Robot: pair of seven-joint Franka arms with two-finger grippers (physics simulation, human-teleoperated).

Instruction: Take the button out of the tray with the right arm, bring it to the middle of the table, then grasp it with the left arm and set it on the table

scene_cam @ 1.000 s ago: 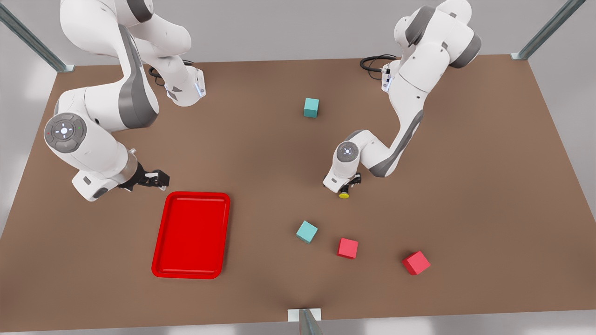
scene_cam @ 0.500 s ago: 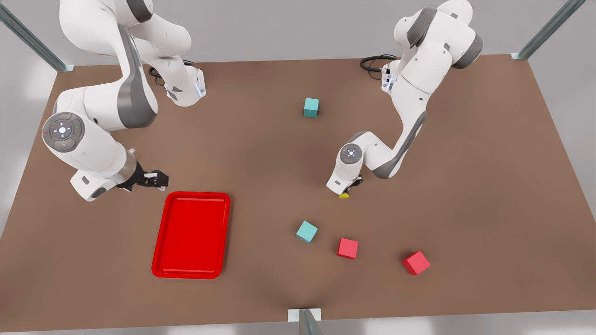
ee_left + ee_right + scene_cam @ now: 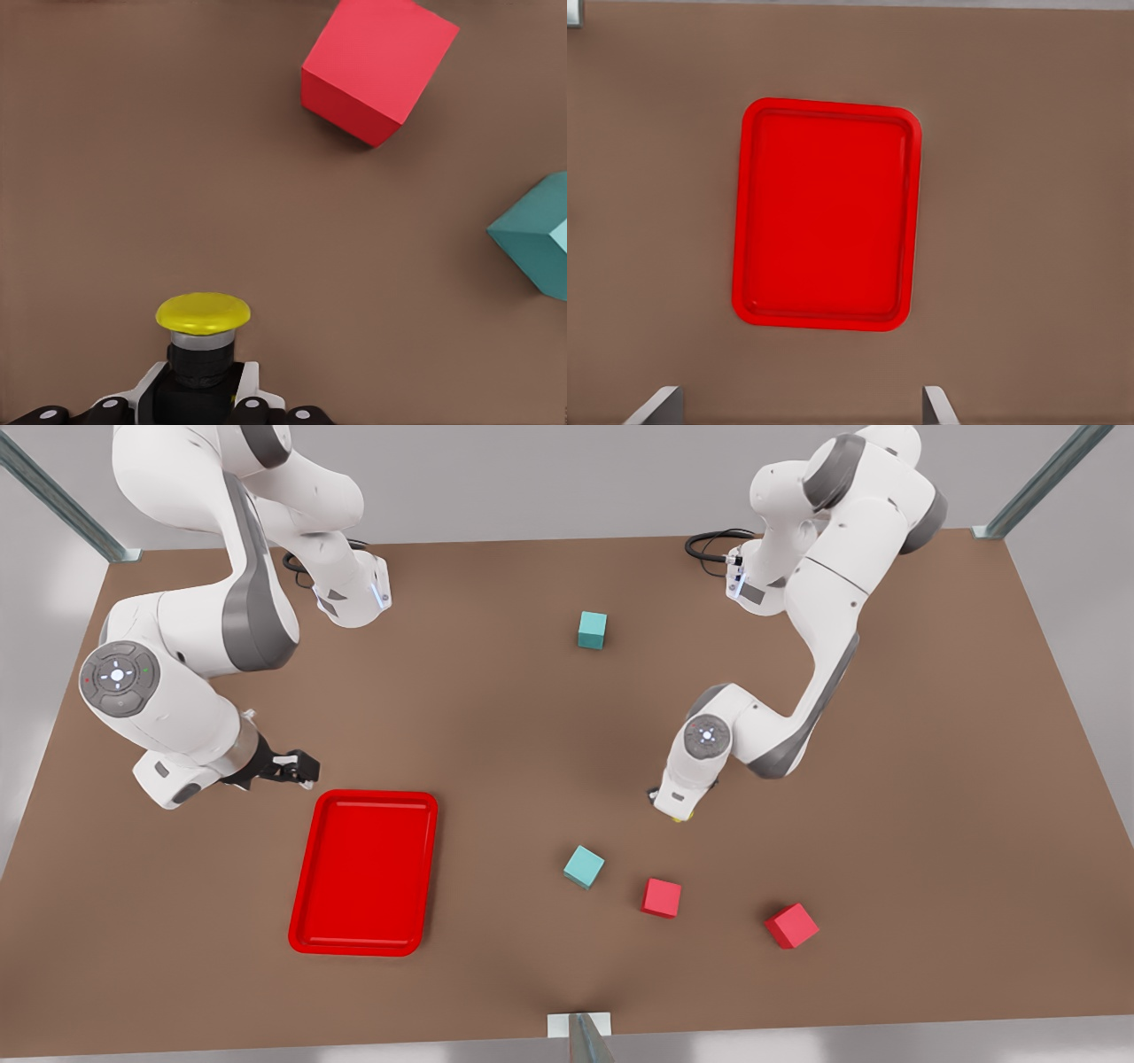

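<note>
no readable text (none anywhere), no labels

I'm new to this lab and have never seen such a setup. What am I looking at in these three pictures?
These are simulator pictures of two white robot arms at a brown table. The front view takes in the scene; the other two come from cameras on the wrists. The left gripper, on the front view's right, is shut on a yellow-capped button just over the table, near a red cube and a teal cube. The right gripper waits open on the front view's left, looking down on the red tray. More cubes lie about.
</note>
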